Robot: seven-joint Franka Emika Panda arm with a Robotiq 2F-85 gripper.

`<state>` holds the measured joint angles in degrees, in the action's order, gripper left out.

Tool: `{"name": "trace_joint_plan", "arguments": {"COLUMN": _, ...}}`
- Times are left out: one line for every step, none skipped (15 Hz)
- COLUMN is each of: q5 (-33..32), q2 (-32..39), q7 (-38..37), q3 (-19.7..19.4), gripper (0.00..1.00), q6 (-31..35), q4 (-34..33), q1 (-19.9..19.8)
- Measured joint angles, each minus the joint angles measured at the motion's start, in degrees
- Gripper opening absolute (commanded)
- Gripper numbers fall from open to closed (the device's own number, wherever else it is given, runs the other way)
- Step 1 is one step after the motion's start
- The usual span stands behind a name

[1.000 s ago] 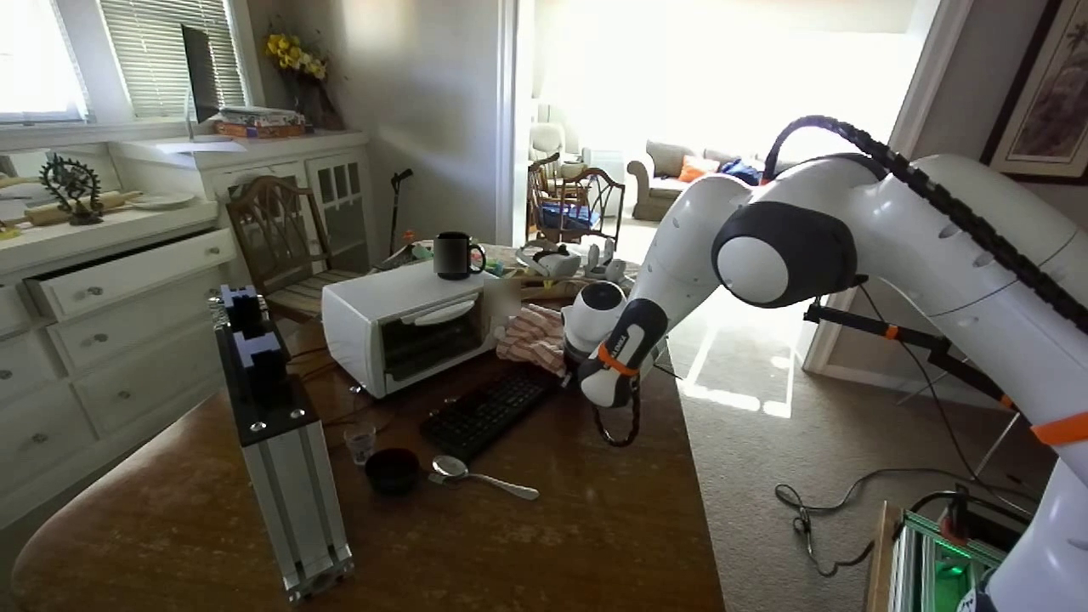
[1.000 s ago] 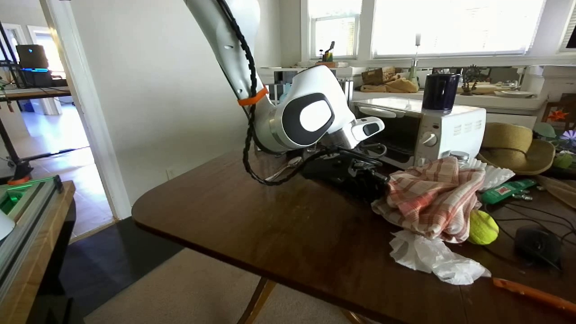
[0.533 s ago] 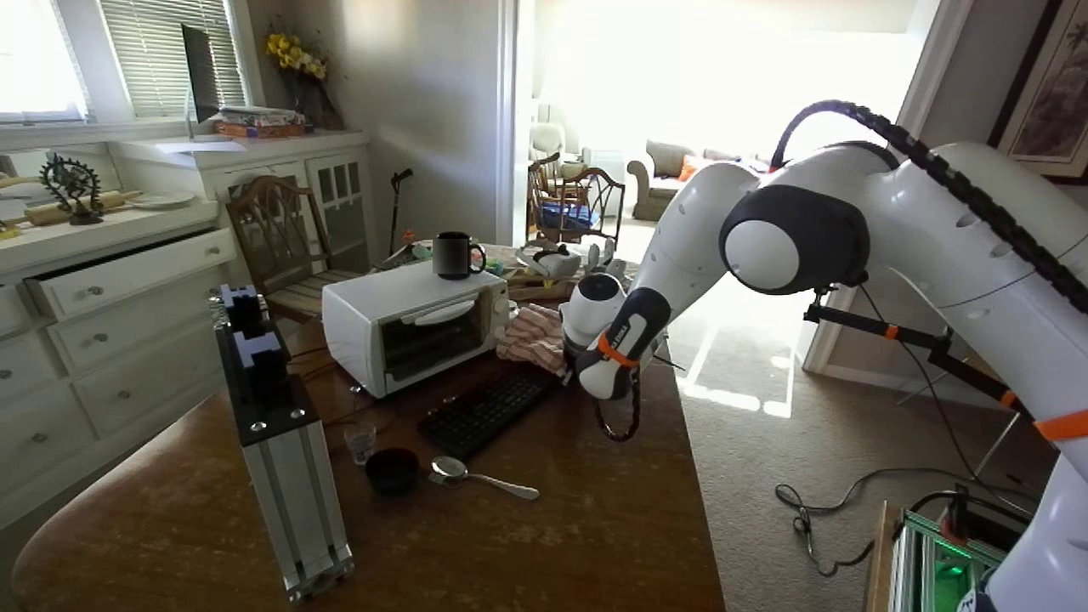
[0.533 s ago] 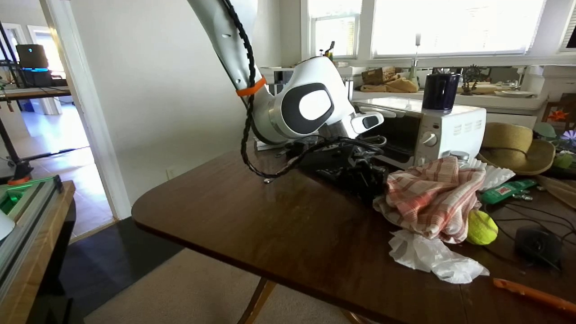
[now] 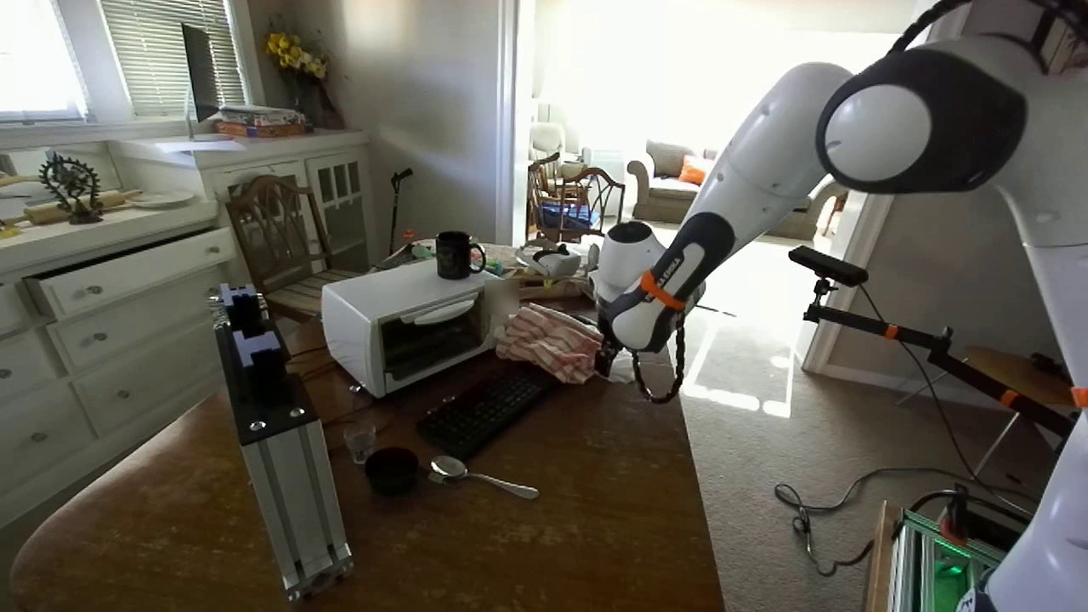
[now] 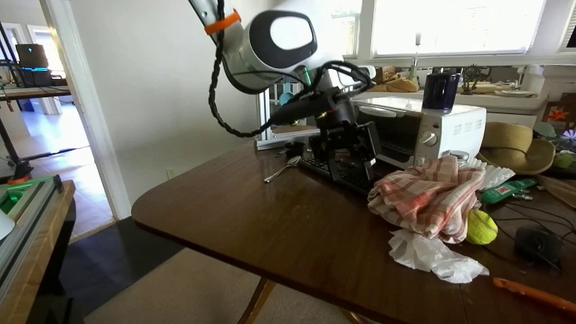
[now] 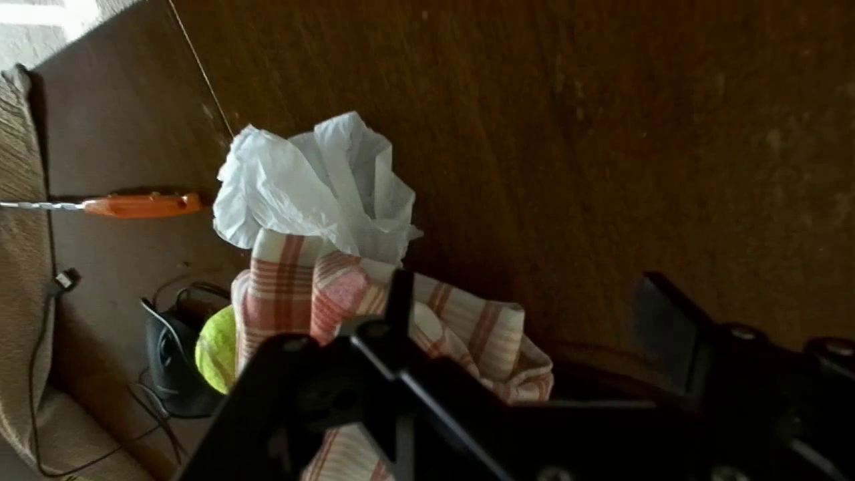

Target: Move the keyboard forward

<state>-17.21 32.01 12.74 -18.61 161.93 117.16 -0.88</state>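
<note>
The black keyboard (image 5: 486, 414) lies flat on the wooden table, running along the front of the white toaster oven. My gripper (image 6: 352, 174) hangs over its towel-side end in an exterior view, hiding part of the keys. Its black fingers (image 6: 370, 170) point down and stand apart. Nothing sits between them. In the wrist view the gripper (image 7: 531, 290) is spread wide, with bare table and a corner of towel beyond the gap. Dark gripper parts fill the bottom there, and I cannot make out the keyboard in that view.
A striped towel (image 6: 427, 193) is bunched beside the keyboard's end, with white plastic (image 6: 434, 256) and a tennis ball (image 6: 481, 227). Near the opposite end are a spoon (image 5: 486, 478), a black bowl (image 5: 392, 470) and a glass (image 5: 360, 442). The toaster oven (image 5: 357, 293) carries a mug (image 5: 455, 257).
The arm has risen and drawn back from low beside the keyboard and towel. My gripper's fingers now show spread apart. The keyboard lies in almost the same place.
</note>
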Motion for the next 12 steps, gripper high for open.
{"name": "trace_joint_plan", "arguments": {"q5": -0.46, "q2": -3.33, "q7": 0.0, "q3": 0.09, "gripper": 1.0, "q6": -1.79, "q4": 2.02, "q1": 0.0}}
{"name": "trace_joint_plan", "arguments": {"q5": -0.51, "q2": -6.63, "q7": 0.0, "q3": 0.05, "gripper": 1.0, "q6": -2.96, "q4": 3.93, "q1": 0.2}}
{"name": "trace_joint_plan", "arguments": {"q5": -0.48, "q2": -10.02, "q7": 0.07, "q3": 0.14, "gripper": 1.0, "q6": -4.27, "q4": 5.71, "q1": 0.36}}
{"name": "trace_joint_plan", "arguments": {"q5": -0.47, "q2": -13.38, "q7": 0.1, "q3": 0.27, "gripper": 1.0, "q6": -5.95, "q4": 7.29, "q1": 0.55}}
{"name": "trace_joint_plan", "arguments": {"q5": -0.86, "q2": -16.75, "q7": -0.08, "q3": 0.61, "gripper": 1.0, "q6": -8.14, "q4": 8.62, "q1": 0.59}}
{"name": "trace_joint_plan", "arguments": {"q5": -1.26, "q2": -20.11, "q7": -0.31, "q3": 1.17, "gripper": 0.99, "q6": -10.74, "q4": 9.72, "q1": 0.5}}
{"name": "trace_joint_plan", "arguments": {"q5": -1.33, "q2": -23.43, "q7": -0.52, "q3": 1.98, "gripper": 1.0, "q6": -13.64, "q4": 10.54, "q1": 0.28}}
{"name": "trace_joint_plan", "arguments": {"q5": -1.17, "q2": -26.38, "q7": -0.63, "q3": 2.97, "gripper": 1.0, "q6": -16.37, "q4": 11.14, "q1": -0.04}}
{"name": "trace_joint_plan", "arguments": {"q5": -0.75, "q2": -29.02, "q7": -0.71, "q3": 4.01, "gripper": 1.0, "q6": -18.63, "q4": 11.63, "q1": -0.39}}
{"name": "trace_joint_plan", "arguments": {"q5": -0.42, "q2": -31.18, "q7": -0.73, "q3": 4.8, "gripper": 1.0, "q6": -20.18, "q4": 12.13, "q1": -0.63}}
{"name": "trace_joint_plan", "arguments": {"q5": -0.25, "q2": -32.6, "q7": -0.75, "q3": 5.24, "gripper": 1.0, "q6": -20.86, "q4": 12.64, "q1": -0.73}}
{"name": "trace_joint_plan", "arguments": {"q5": -0.19, "q2": -33.36, "q7": -0.77, "q3": 5.44, "gripper": 1.0, "q6": -21.0, "q4": 13.12, "q1": -0.81}}
